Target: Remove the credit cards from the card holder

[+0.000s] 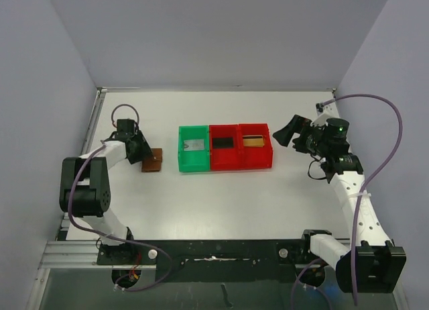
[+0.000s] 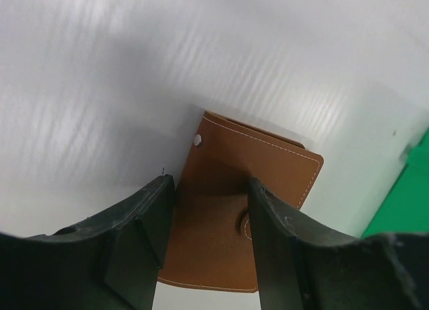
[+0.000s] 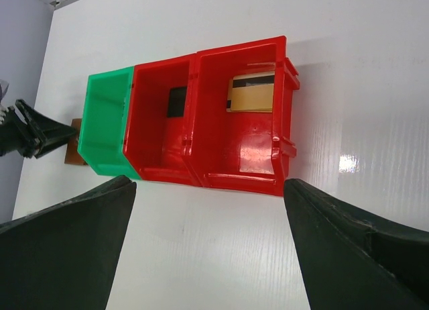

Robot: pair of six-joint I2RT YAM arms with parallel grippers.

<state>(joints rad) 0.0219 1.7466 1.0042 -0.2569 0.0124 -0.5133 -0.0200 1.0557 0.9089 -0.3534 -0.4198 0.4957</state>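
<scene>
Left fingers (image 1: 141,152): set partway apart and lowered over the holder (image 2: 221,209). Nothing is seen clamped. Contact with the leather cannot be told.
Right fingers (image 1: 284,131): spread wide and empty, held off the bench (image 1: 221,202), pointed at the bins (image 3: 221,156).
Holder: flat on the bench, under and between the left fingers. Its far corner runs out past the fingertips towards the bins. It appears folded shut, and a snap stud (image 2: 196,140) is seen beyond the left fingertip.
Cards: three are seen ahead of the right fingers, one per bin. A gold card (image 3: 251,92) lies in the nearest bin, a dark one (image 3: 177,102) in the middle bin and a pale one (image 1: 194,145) in the farthest. Whether any is left inside the holder is hidden.
Step (judged): the holder is to be steadied and opened for a check.
Method: one finger should be pressed on the near half so the holder is pinned. The flap should be lifted by its free edge, not dragged. The right fingers should be brought across and narrowed before any card edge is taken.
Risk: the holder may slide on the smooth bench if it is pushed sideways.
</scene>
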